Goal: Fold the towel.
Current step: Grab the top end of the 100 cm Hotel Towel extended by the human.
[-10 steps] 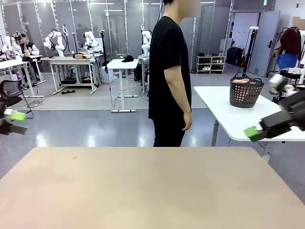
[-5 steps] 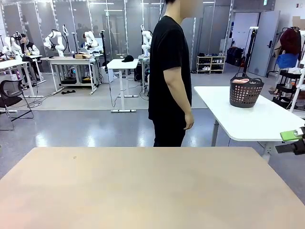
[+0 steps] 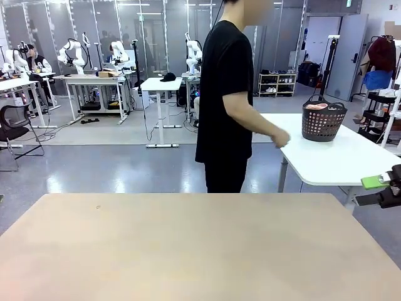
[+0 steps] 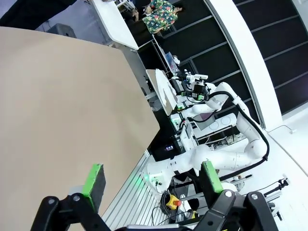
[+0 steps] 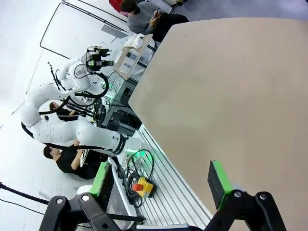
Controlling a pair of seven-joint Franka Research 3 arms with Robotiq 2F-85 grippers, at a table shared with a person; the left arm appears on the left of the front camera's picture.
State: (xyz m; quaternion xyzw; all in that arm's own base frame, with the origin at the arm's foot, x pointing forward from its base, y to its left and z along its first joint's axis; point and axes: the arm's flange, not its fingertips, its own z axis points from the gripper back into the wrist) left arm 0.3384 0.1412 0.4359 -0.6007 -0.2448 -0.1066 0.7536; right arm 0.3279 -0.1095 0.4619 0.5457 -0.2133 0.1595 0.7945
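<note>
Only one towel (image 3: pixel 317 106) here, a salmon-pink bunch in one dark basket (image 3: pixel 324 122) on a white table (image 3: pixel 326 162) past the bench's far right corner.

One person (image 3: pixel 224 94) in a black shirt stands at the far edge of the bench (image 3: pixel 188 244), one hand (image 3: pixel 280 139) stretched towards the basket, apart from it. The basket is round and lattice-walled; the bench top is plain matte tan. Two grippers: the left gripper (image 4: pixel 153 179) hangs at the bench's edge, green pads spread wide with nothing between them; the right gripper (image 5: pixel 160 182) sits level just off the bench's right edge, fingers likewise wide apart and empty.
</note>
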